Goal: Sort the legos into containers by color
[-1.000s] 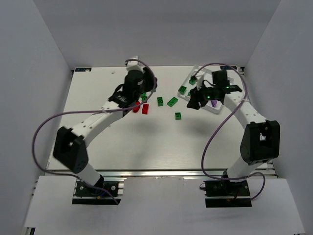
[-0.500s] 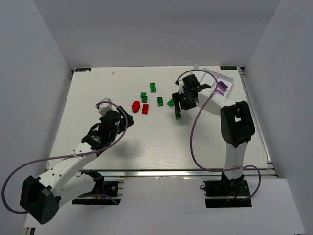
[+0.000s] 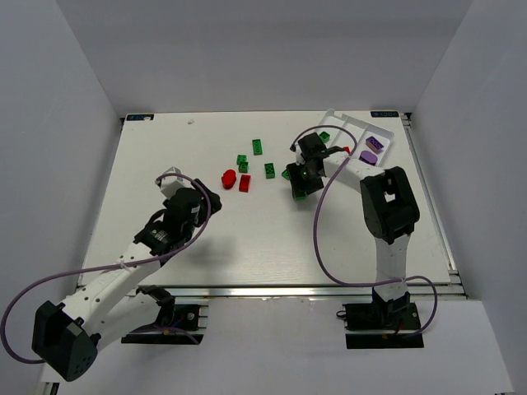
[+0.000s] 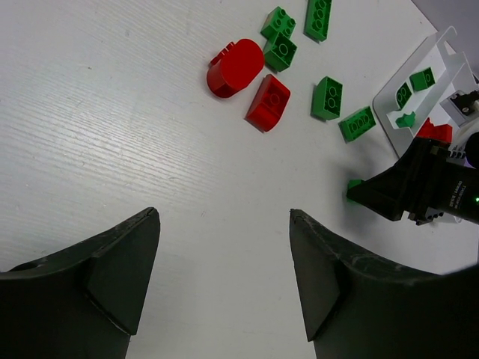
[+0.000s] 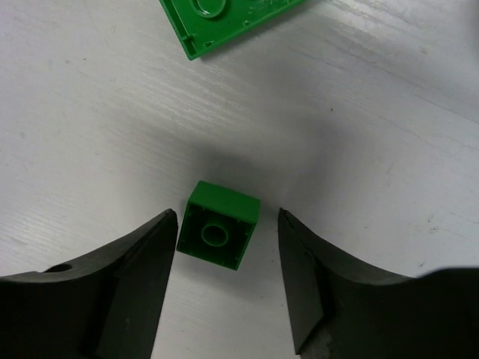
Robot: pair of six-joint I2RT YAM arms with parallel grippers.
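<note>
A small green lego lies hollow side up on the table between the fingers of my open right gripper; the left finger is close to it and a gap shows on the right. From above, that gripper hangs left of the white tray. Purple legos and a green one lie in the tray. My left gripper is open and empty over bare table, short of the red round lego and the red brick. Several green legos lie beyond them.
A flat green piece lies just past the right gripper. Loose green bricks and the two red ones sit mid-table between the arms. The left gripper is left of them. Grey walls enclose the table.
The left arm pulled back from the red bricks toward the near left and its gripper opened. The right gripper moved from the tray down over the green lego on the table.
</note>
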